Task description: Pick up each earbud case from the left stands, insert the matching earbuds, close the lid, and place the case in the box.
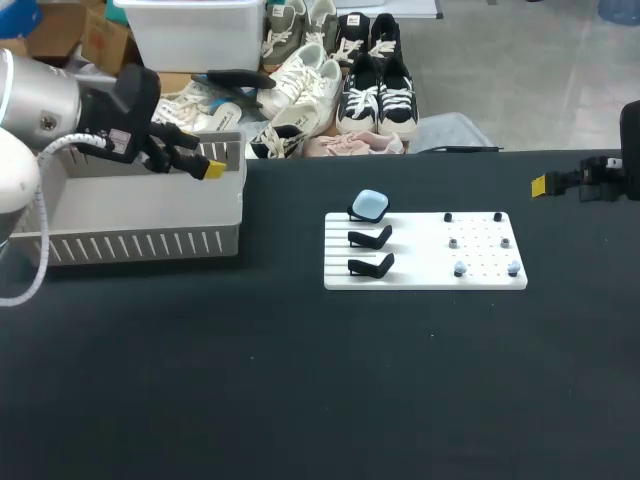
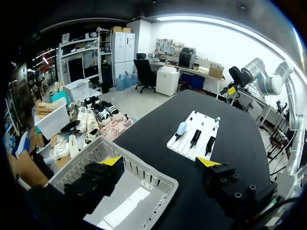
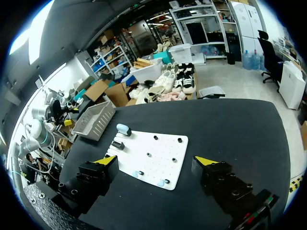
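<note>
Table [image 1: 300, 400]: black, matt, cloth or felt look, no glare. Board [image 1: 480, 278]: white hard plastic, smooth, matt, grooved at one end and drilled with holes at the other. Stands [image 1: 372, 265]: black plastic, dull. Earbud case [image 1: 370, 205]: pale blue plastic, smooth, slight sheen. Box [image 1: 130, 245]: light grey plastic, slotted walls, matt. Left arm [image 1: 40, 100]: silver shell, metal look, satin shine. Left gripper [image 2: 159, 162] and right gripper [image 3: 154, 160]: black matt bodies, bright yellow tips, likely plastic.

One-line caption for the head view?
One blue earbud case on the white board; left gripper above grey box.
</note>
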You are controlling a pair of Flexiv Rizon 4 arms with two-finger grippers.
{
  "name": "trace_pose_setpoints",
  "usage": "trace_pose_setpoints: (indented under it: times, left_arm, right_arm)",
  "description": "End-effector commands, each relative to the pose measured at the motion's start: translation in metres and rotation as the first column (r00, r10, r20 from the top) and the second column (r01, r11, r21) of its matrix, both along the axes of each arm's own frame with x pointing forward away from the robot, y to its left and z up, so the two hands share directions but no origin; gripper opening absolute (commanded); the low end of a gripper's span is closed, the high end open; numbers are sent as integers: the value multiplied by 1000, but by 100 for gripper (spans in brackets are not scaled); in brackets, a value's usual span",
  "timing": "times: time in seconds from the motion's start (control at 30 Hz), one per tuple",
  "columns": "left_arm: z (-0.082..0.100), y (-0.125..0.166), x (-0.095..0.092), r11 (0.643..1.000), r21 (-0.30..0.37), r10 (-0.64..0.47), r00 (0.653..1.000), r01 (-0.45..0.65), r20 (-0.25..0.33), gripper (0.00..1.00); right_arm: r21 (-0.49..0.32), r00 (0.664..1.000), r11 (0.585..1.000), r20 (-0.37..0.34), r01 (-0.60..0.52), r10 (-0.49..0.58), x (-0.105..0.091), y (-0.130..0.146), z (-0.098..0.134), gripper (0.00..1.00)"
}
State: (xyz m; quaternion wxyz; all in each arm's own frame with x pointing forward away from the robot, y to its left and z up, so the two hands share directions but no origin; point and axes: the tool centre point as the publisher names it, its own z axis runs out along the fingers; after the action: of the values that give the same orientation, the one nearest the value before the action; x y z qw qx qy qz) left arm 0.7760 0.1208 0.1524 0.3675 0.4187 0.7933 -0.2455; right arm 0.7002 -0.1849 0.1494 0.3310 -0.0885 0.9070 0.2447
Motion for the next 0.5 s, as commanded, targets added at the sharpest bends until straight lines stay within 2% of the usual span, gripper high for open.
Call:
trace_pose_setpoints:
  times: [0.03,0.3,0.43,0.5]
  left_arm:
    - [-9,-11,15,999,6,-48,999,48,13,100]
    - [-25,-68,75,962,39,-272,954,269,125,100]
    - [-34,-92,95,928,55,-372,913,368,169,100]
    - [-39,-101,102,910,51,-414,894,412,173,100]
  right_arm:
    - [-1,1000,1000,-1,-1,1,0,0,0,100]
    - [-1,1000,1000,-1,-1,1,0,0,0,100]
    - [-1,1000,1000,-1,-1,1,0,0,0,100]
    - [-1,1000,1000,-1,-1,1,0,0,0,100]
